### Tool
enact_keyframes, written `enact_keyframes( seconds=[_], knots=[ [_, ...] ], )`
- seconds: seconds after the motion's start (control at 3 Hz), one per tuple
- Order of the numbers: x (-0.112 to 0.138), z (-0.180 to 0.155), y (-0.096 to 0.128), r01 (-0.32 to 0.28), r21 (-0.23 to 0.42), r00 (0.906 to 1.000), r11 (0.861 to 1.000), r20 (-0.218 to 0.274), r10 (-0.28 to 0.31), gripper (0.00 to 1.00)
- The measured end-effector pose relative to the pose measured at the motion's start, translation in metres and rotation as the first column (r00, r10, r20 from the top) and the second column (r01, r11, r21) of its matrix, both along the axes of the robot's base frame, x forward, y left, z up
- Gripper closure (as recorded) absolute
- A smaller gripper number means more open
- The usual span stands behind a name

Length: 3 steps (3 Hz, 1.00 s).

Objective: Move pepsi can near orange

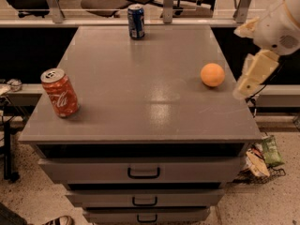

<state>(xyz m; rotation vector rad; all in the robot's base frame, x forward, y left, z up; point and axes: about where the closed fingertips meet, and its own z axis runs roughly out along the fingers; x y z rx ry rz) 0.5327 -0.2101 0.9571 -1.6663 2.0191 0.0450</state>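
Note:
The pepsi can [136, 21], dark blue with a silver top, stands upright at the far edge of the grey cabinet top [140, 88], near the middle. The orange [212, 74] lies on the right side of the top, well in front of and to the right of the can. My gripper [252, 75], cream-coloured, hangs at the right edge of the cabinet, just right of the orange and above the surface. It holds nothing that I can see and is far from the pepsi can.
A red Coca-Cola can [60, 92] stands upright near the front left of the top. The cabinet has drawers with dark handles [143, 173] below. Office chairs and a railing [164, 18] stand behind. Snack bags [265, 154] lie on the floor at the right.

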Motion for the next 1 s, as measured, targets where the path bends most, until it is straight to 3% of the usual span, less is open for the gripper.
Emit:
enact_keyframes(
  seconds=[0.33, 0.67, 1.0],
  knots=[
    [0.069, 0.000, 0.028, -0.048, 0.137, 0.9971, 0.989, 0.065, 0.040, 0.00],
    [0.121, 0.018, 0.071, -0.070, 0.261, 0.9887, 0.963, 0.146, 0.032, 0.00],
    [0.121, 0.018, 0.071, -0.070, 0.261, 0.9888, 0.963, 0.146, 0.032, 0.00]
  ],
)
